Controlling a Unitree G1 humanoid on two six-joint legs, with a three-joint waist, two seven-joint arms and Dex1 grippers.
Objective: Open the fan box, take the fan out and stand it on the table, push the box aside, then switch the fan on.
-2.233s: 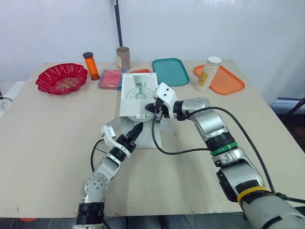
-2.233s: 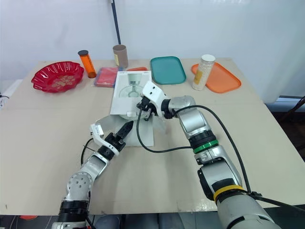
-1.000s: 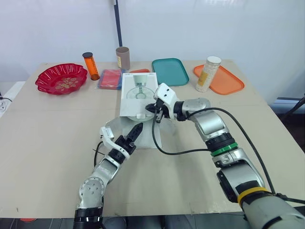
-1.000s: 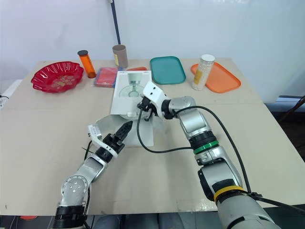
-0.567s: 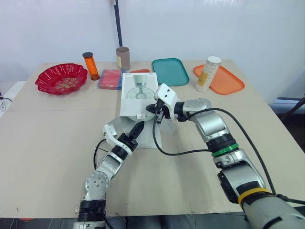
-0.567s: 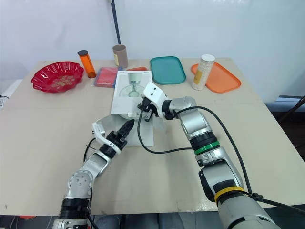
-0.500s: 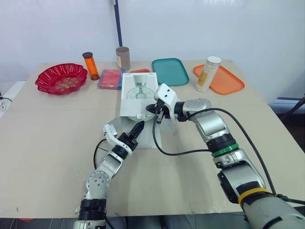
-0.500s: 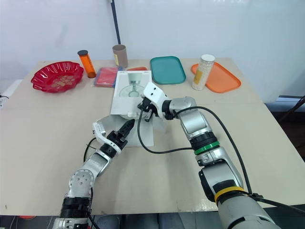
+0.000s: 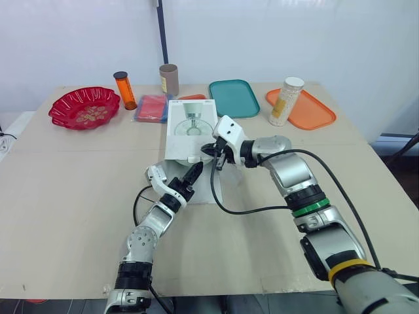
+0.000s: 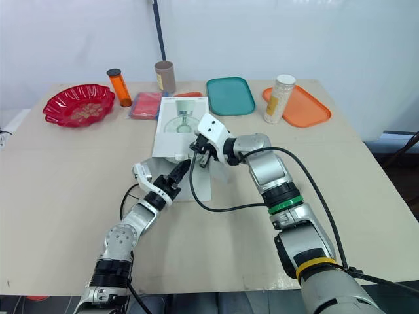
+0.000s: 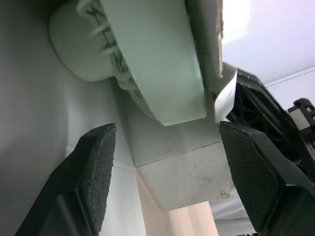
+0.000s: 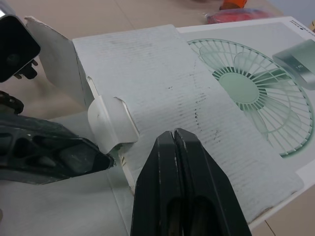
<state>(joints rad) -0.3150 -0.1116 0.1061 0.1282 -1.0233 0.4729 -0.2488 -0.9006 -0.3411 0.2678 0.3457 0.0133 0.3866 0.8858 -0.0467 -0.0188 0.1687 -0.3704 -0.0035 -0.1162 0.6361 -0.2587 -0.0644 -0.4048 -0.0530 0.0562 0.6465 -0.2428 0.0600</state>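
Left wrist view: the fan (image 11: 147,64), pale green with its grille showing, lies inside the fan box (image 9: 188,131), just ahead of the left gripper (image 9: 194,174) and in line with the gap between its fingers
Left gripper: fingers spread wide, holding nothing, poised at the box's open near end
Right gripper (image 12: 174,135): fingers pressed together with nothing between them, tips over the printed top panel close to the open end; I cannot tell whether they touch the cardboard
Fan box: lies flat in the middle of the table (image 9: 72,190), printed face up, long axis running away from the robot, mouth facing the robot, flaps (image 9: 216,190) folded out onto the tabletop
Key relation: the fan sits deeper in the box than the left gripper, straight along the box's long axis; the left gripper is the nearer one and has the direct way in, while the right one is above the fan with the top panel between them
Step in hand: box looks opened; drawing the fan out appears to be just starting
Next move calls for: probably the left fingers going further in and closing on the fan's rim, the right steadying the box
Risk: the light box may slide along with the fan if nothing holds it down
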